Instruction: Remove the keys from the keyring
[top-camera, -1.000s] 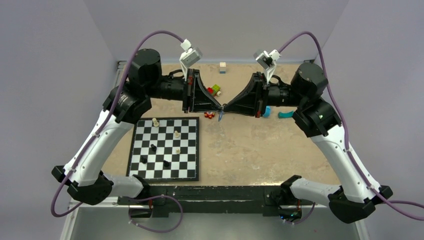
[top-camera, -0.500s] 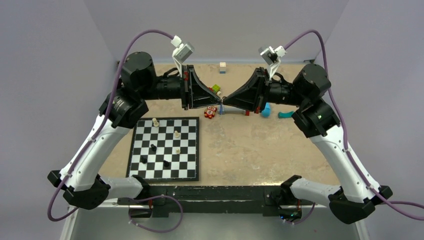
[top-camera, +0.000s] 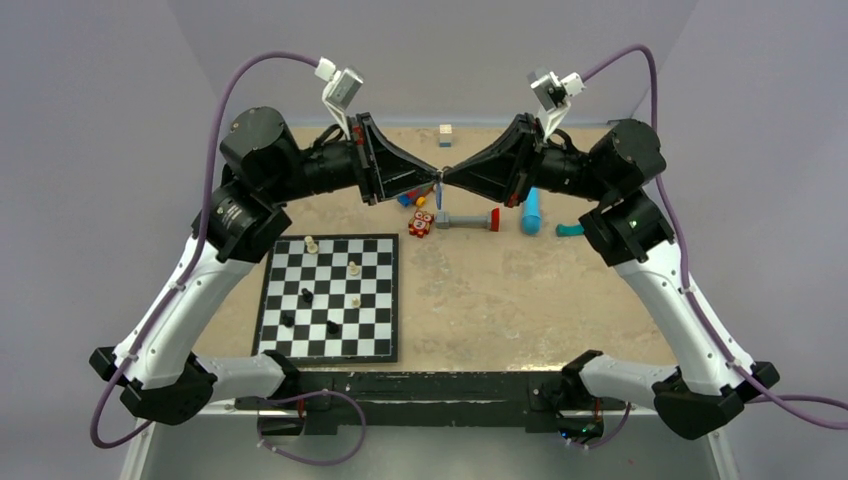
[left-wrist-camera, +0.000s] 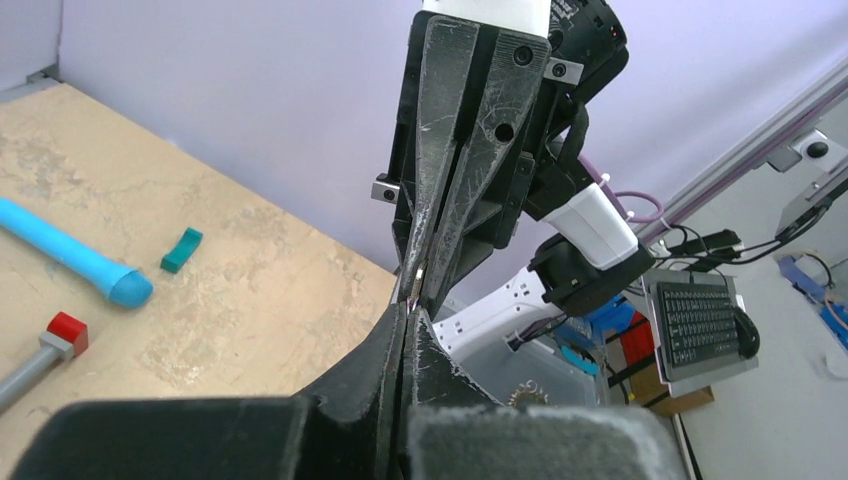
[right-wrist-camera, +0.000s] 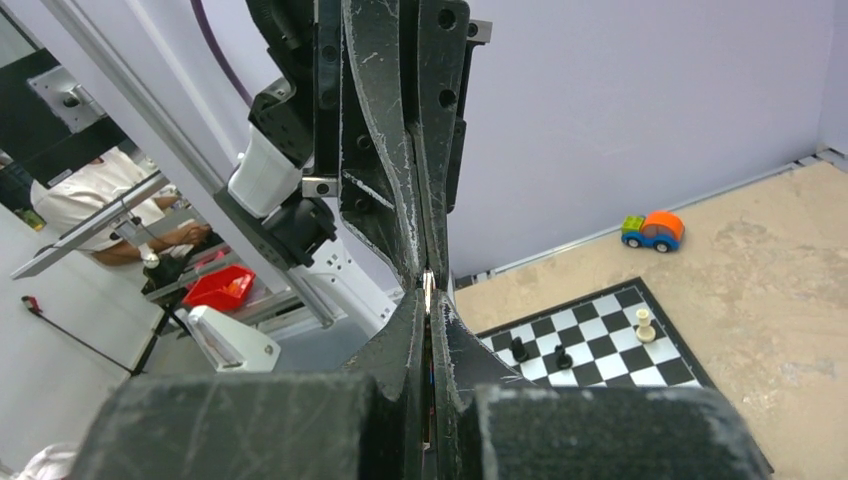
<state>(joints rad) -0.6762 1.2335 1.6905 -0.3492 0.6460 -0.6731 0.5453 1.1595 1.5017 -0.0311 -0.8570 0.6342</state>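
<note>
Pinching tip to tip high above the table (top-camera: 520, 300), my left gripper (top-camera: 431, 177) and right gripper (top-camera: 451, 180) both have their jaws pressed closed on the keyring (top-camera: 438, 193). Its blue tag hangs just below the meeting point, on the far side of the chessboard (top-camera: 330, 297). Which tool has the ring and which a key, I cannot tell.

To do this step well, I judge that one side should hold firm while the other works a key slowly round the coil without tugging. A slip would drop the lot.

From above, only the blue tag and the height over the table are plain. The keys (left-wrist-camera: 418, 280) show only in my wrist views, as a bright metal sliver at the pinched tips, or so I take it. My right wrist view shows that same glint, with a toy car (right-wrist-camera: 652, 230) lying beyond.
</note>
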